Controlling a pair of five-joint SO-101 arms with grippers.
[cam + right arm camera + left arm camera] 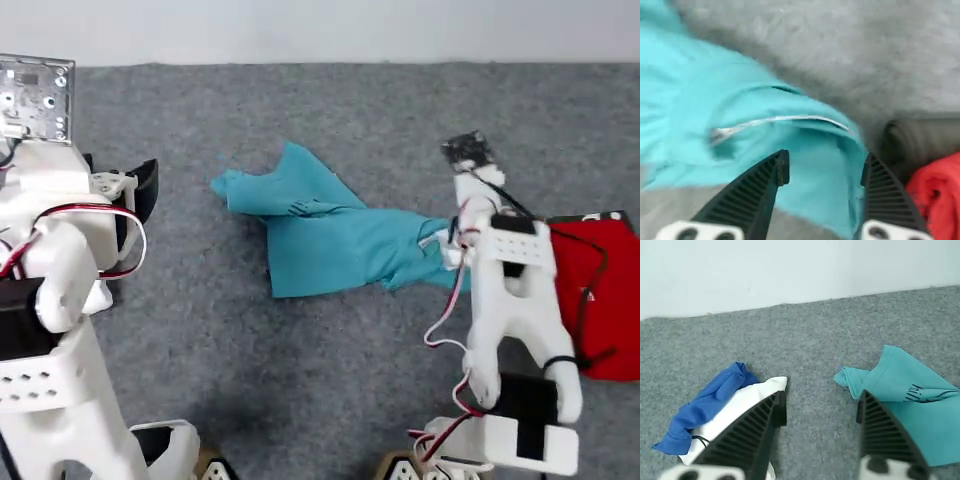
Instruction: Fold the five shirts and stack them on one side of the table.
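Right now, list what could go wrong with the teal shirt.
1. The right jaws stand open over the bunched edge of the teal shirt, close beside a red shirt and a dark cloth; closing might catch those too.
2. The shirt lies crumpled, so a one-ended pull may drag it, not flatten it.

A teal shirt (320,235) lies rumpled and half spread across the middle of the grey table (300,400). A red shirt (605,290) lies flat at the right edge. A bunched blue shirt (710,402) rests on a white shirt (735,415), apart from the teal one.
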